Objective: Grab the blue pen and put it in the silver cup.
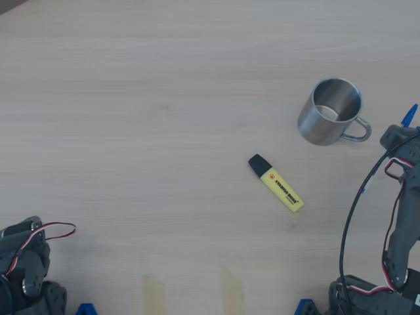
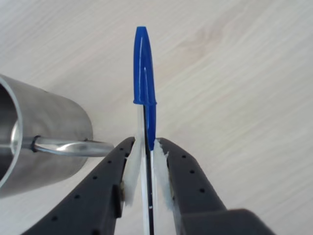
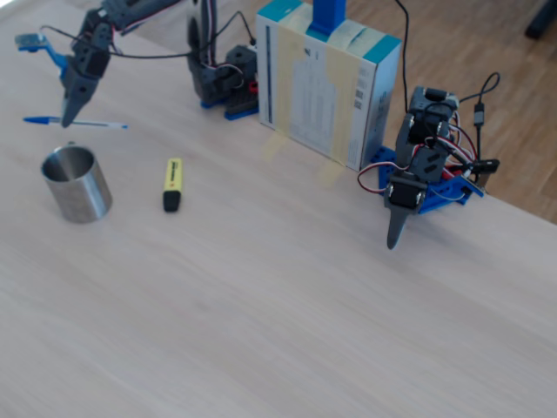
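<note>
a: holding item one, the blue pen [image 2: 145,73], is the gripper [image 2: 145,147]. its fingers [image 2: 131,169] are nearly closed, pinching the clear barrel between them; the capped end sticks out well past the tips.

b: orientation of the pen?

a: in the fixed view it lies roughly level, crosswise to the gripper [image 3: 67,121], blue cap [image 3: 35,120] on one side and the pale barrel on the other. a mid-barrel hold, probably so it balances and does not swing.

b: item two?

a: the silver cup [image 2: 39,147], upright, mouth open, no contents visible. in the wrist view its looped handle [image 2: 73,146] reaches toward the fingers and ends just beside one, apart from the pen. in the fixed view the cup [image 3: 77,184] sits below the fingertips.

b: other stock?

a: one yellow highlighter [image 1: 276,183], black cap, lying well clear of the fingers, untouched. a second arm [image 3: 416,165] stands idle far off.

b: status?

a: pen is lifted but not yet in the cup; level as it is, it would likely need tipping end-down to enter.
</note>
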Motion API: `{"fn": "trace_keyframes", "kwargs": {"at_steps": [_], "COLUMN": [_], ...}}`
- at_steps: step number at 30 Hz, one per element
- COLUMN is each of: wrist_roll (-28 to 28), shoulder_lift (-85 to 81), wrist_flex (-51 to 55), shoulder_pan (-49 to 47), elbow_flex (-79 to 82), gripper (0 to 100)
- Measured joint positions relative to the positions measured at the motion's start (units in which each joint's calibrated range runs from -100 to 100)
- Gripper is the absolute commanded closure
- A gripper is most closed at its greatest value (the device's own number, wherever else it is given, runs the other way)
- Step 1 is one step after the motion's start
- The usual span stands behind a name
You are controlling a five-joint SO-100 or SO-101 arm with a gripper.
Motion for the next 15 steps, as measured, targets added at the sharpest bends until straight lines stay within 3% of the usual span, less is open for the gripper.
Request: {"fn": "trace_keyframes", "kwargs": {"at_steps": [15], "wrist_roll": [0.00], "shoulder_lift": [-15.34], "wrist_flex": [-1.09], "shoulder_pan": [-1.59], "elbow_flex": [7.03], "gripper": [98]}}
